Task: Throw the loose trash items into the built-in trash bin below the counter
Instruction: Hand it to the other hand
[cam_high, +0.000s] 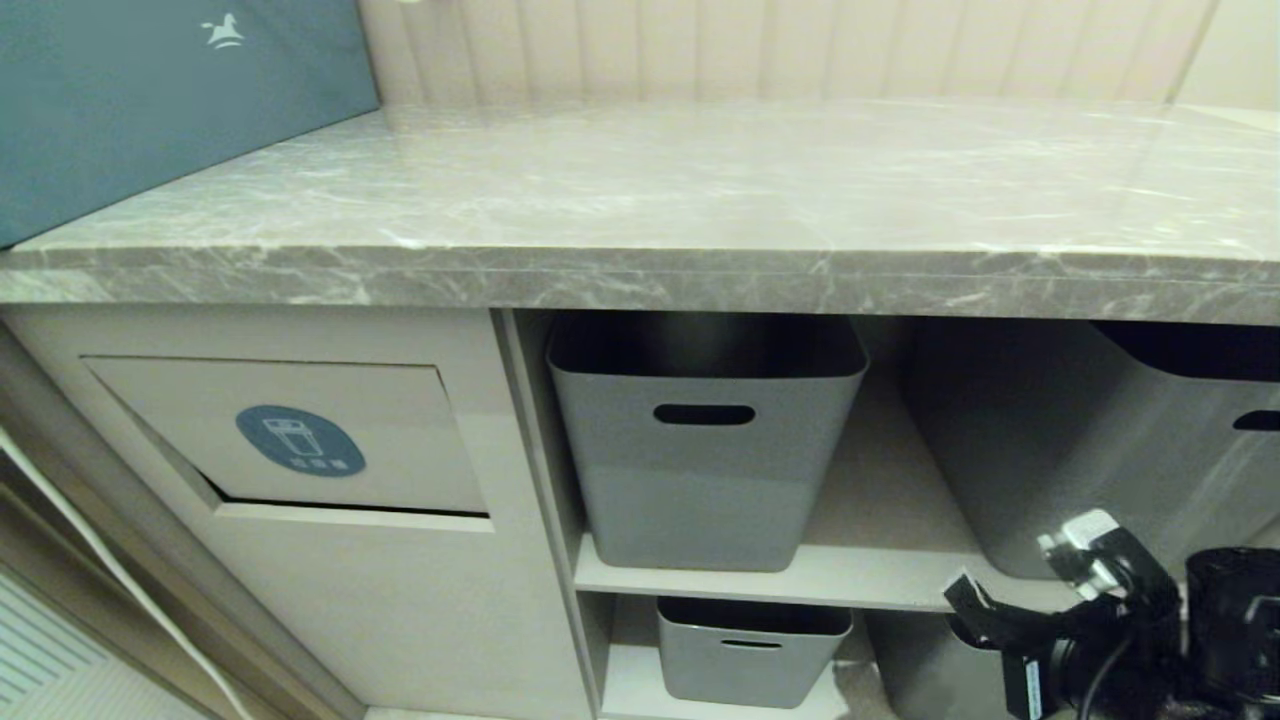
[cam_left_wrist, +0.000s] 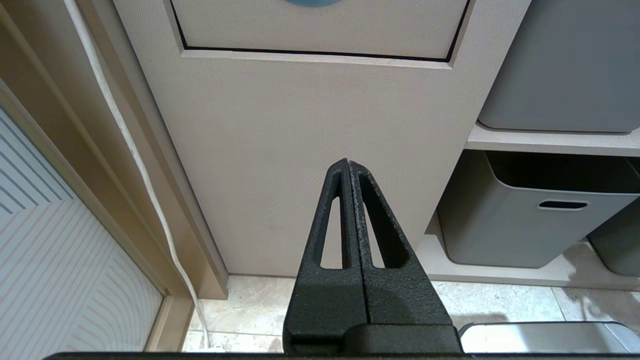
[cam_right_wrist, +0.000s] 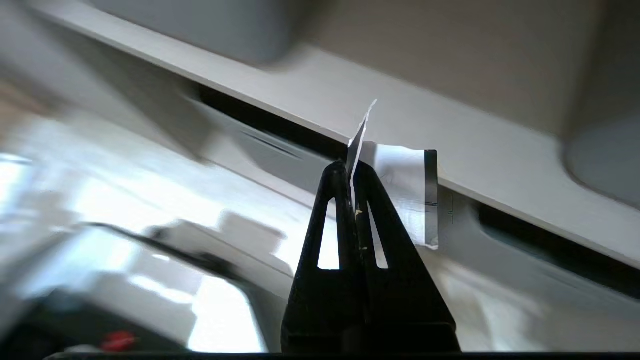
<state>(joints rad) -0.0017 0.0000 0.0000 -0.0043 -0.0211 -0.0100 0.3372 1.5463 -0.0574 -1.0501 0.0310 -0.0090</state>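
Note:
My right gripper (cam_right_wrist: 350, 167) is shut on one of the loose trash items, a thin torn scrap (cam_right_wrist: 405, 195) with a shiny silver face and a dark edge, which sticks out past the fingertips. In the head view that gripper (cam_high: 975, 605) hangs low at the bottom right, in front of the shelves. The built-in trash bin (cam_high: 300, 430) is the beige flap with the blue oval sticker, under the counter (cam_high: 640, 200) at the left. The left gripper (cam_left_wrist: 348, 162) is shut and empty, pointing at the cabinet front below the flap (cam_left_wrist: 320, 30). No other scrap is in view.
Grey handled tubs (cam_high: 705, 440) (cam_high: 750, 650) (cam_high: 1100, 440) fill the open shelves right of the bin. A teal box (cam_high: 150, 90) rests on the counter's left end. A white cable (cam_left_wrist: 130, 150) runs down the wall trim left of the cabinet.

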